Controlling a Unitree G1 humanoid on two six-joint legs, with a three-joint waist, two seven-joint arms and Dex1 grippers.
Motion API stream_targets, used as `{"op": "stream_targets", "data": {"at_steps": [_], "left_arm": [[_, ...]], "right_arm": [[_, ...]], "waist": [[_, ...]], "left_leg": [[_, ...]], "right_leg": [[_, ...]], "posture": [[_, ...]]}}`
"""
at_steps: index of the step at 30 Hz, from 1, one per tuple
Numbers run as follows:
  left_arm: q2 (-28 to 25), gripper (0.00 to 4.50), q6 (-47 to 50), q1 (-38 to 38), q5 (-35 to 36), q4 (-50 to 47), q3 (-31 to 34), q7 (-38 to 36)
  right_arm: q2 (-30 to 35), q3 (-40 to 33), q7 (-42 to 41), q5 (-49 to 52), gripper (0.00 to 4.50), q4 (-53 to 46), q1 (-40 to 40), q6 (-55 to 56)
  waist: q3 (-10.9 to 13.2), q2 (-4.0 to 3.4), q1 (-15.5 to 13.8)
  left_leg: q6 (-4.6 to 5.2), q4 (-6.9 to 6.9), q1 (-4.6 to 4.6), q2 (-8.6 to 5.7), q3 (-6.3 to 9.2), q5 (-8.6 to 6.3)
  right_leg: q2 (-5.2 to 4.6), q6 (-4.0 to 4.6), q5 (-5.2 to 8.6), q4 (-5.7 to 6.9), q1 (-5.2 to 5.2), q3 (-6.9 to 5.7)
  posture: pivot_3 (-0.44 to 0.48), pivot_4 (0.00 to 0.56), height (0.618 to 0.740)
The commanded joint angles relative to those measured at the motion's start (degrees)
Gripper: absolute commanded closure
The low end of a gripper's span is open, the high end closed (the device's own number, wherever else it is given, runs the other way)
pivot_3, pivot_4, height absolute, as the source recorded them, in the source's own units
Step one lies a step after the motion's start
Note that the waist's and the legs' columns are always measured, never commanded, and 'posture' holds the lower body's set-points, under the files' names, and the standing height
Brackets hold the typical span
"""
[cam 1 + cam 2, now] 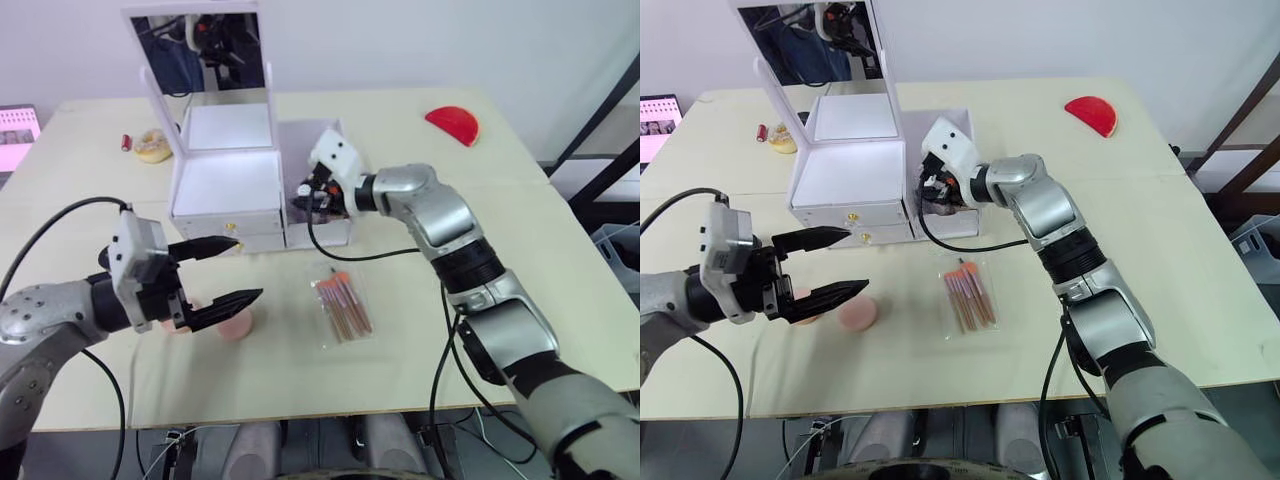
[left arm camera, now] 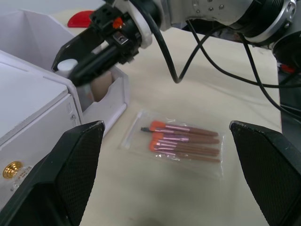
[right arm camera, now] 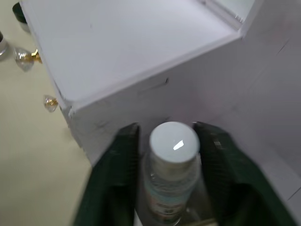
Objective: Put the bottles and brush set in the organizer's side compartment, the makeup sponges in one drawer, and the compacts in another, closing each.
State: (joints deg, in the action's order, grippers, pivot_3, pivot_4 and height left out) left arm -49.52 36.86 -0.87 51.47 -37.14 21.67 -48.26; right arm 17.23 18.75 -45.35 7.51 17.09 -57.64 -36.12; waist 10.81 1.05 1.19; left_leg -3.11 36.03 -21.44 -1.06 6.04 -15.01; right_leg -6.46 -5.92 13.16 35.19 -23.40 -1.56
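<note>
Two tools in view: right tool (image 3: 165, 179) pinching the clear bottle (image 3: 171, 160) upright inside the side compartment (image 1: 322, 228) of the organizer (image 1: 225, 190). Left tool (image 1: 225, 272) spread above the sponges (image 1: 856, 313). Brush set (image 1: 342, 305) flat on worktop (image 1: 420, 330).

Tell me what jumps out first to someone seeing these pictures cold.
The right gripper reaches into the side compartment of the white organizer, its fingers on either side of a clear white-capped bottle. The left gripper hangs open above a pink makeup sponge on the table. The brush set lies in its clear sleeve in front of the organizer.
</note>
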Motion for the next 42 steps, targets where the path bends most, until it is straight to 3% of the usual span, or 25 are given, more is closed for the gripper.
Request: {"op": "stream_targets", "data": {"at_steps": [1,2,10,15,19,25,29,33,37,42], "left_arm": [[-0.8,0.0,-0.3,0.8,0.9,-0.7,1.7,0.2],[-0.8,0.0,-0.3,0.9,0.9,-0.7,1.7,0.2],[-1.9,0.0,0.5,0.4,1.8,-0.9,4.5,0.4],[-4.7,0.0,2.5,-2.8,2.8,0.4,12.7,-0.7],[-6.2,0.0,3.7,-5.5,2.8,1.9,19.2,-1.6],[-6.8,0.0,4.7,-10.7,2.0,2.7,24.0,-5.3],[-6.7,0.0,3.0,-14.2,-0.7,4.9,25.0,-9.0],[-7.2,0.0,2.8,-14.3,-1.7,8.7,27.1,-10.5],[-9.1,0.0,-3.7,-18.0,-10.9,24.4,31.1,-16.4],[-11.5,0.0,-13.4,-18.7,-18.8,43.6,32.5,-20.5]], "right_arm": [[0.5,-2.2,-0.4,0.5,0.52,-3.1,-0.9,-1.0],[0.7,-2.7,-0.5,0.8,0.04,-3.9,-1.3,-1.6],[6.0,-7.6,-2.9,4.9,0.04,-16.1,-4.0,-9.5],[12.8,-15.1,-5.1,11.7,0.04,-25.5,-4.1,-17.6],[20.5,-19.0,-8.5,17.4,0.04,-33.7,2.2,-22.1],[34.5,-22.0,-17.7,21.9,0.04,-43.2,21.7,-17.9],[38.2,-25.0,-20.6,18.5,0.04,-41.3,33.1,-4.6],[38.1,-32.5,-22.3,21.3,0.04,-36.3,38.3,1.2],[43.1,-43.0,-29.1,18.2,0.04,-21.3,47.7,12.3],[44.2,-47.4,-29.6,17.2,0.04,-7.7,49.4,19.7]], "waist": [[0.0,0.01,-0.1],[0.0,0.0,0.0],[0.0,-0.01,0.0],[0.0,-0.02,-0.2],[0.0,0.02,-0.5],[0.0,0.01,-0.5],[0.0,0.0,-0.2],[0.0,0.02,-0.4],[0.0,0.1,-0.8],[0.0,0.07,-0.1]], "left_leg": [[0.0,0.0,-0.01,0.0,0.01,0.0],[0.0,0.01,-0.01,0.0,0.01,0.0],[0.0,-0.05,-0.04,0.0,0.04,0.0],[0.0,-0.1,-0.09,0.0,0.04,0.0],[0.0,-0.1,-0.11,0.0,0.07,-0.01],[0.0,-0.06,-0.13,0.0,-0.03,-0.01],[0.0,-0.03,-0.06,0.03,-0.19,-0.01],[0.0,0.09,-0.07,0.04,-0.2,-0.02],[-0.01,0.08,-0.08,0.03,-0.25,-0.02],[0.11,-0.06,-0.08,0.05,-0.44,-0.09]], "right_leg": [[0.0,0.0,0.0,0.0,0.0,-0.01],[0.0,0.0,0.0,-0.01,0.01,0.0],[0.01,-0.01,0.0,-0.01,-0.05,-0.02],[0.0,0.02,0.03,-0.09,-0.07,-0.02],[-0.01,0.08,0.13,-0.14,-0.03,-0.08],[-0.09,0.07,0.15,-0.21,0.0,-0.08],[-0.1,0.06,0.15,-0.19,-0.03,-0.04],[-0.1,-0.07,0.23,-0.19,0.0,-0.04],[-0.15,-0.05,0.23,-0.26,0.03,-0.06],[-0.22,0.11,0.14,-0.31,-0.05,-0.01]], "posture": [[0.0,0.15,0.739],[0.0,0.15,0.739],[0.0,0.15,0.739],[0.0,0.15,0.739],[0.0,0.15,0.739],[0.0,0.15,0.739],[0.0,0.15,0.739],[0.0,0.15,0.739],[0.0,0.15,0.739],[0.0,0.15,0.739]]}}
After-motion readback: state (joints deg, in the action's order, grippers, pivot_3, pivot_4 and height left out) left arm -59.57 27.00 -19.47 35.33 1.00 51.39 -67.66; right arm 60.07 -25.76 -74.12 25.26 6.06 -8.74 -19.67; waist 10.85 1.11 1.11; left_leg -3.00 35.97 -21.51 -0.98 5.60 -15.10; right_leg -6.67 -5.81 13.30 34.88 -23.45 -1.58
